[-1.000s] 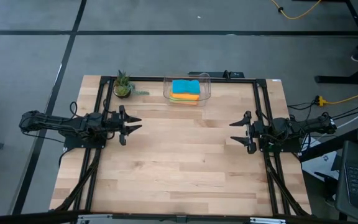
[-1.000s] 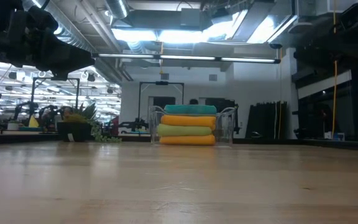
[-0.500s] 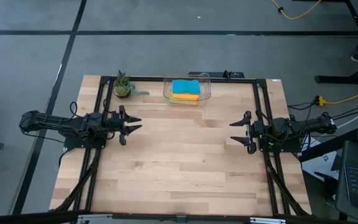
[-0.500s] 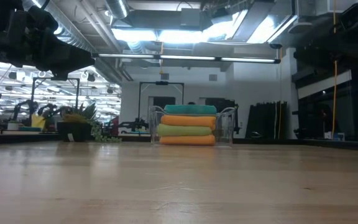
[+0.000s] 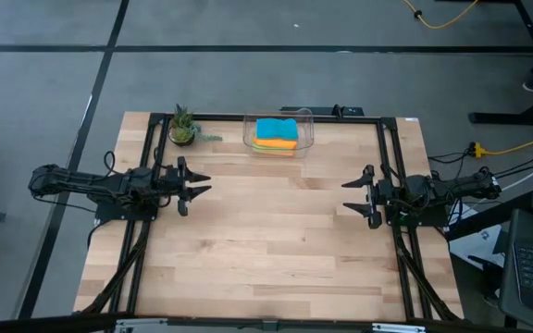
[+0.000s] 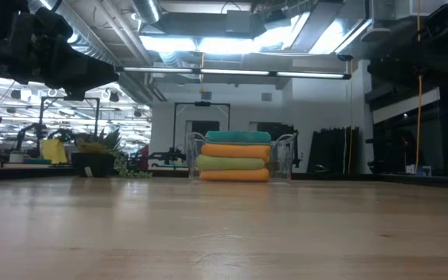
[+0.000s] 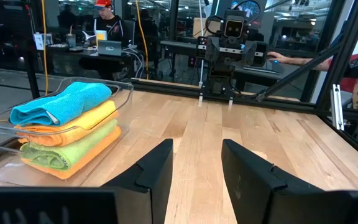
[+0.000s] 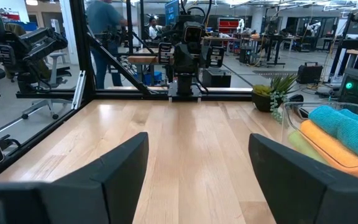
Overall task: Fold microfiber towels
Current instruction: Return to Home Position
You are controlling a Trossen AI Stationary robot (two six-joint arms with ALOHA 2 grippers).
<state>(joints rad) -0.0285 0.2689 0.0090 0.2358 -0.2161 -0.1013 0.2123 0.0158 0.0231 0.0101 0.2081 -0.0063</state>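
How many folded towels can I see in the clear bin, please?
4, stacked in the clear bin: teal towel on top, upper orange towel beneath it, lime green towel next, lower orange towel at the bottom. None looks hidden.

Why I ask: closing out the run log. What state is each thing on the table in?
teal towel: folded, top of the stack in the bin.
upper orange towel: folded, second in the stack.
lime green towel: folded, third.
lower orange towel: folded, at the bottom.
clear plastic bin: upright, holding all four towels.
potted plant: upright.
left pincer: open, empty, at the table's left side.
right pincer: open, empty, at the table's right side.
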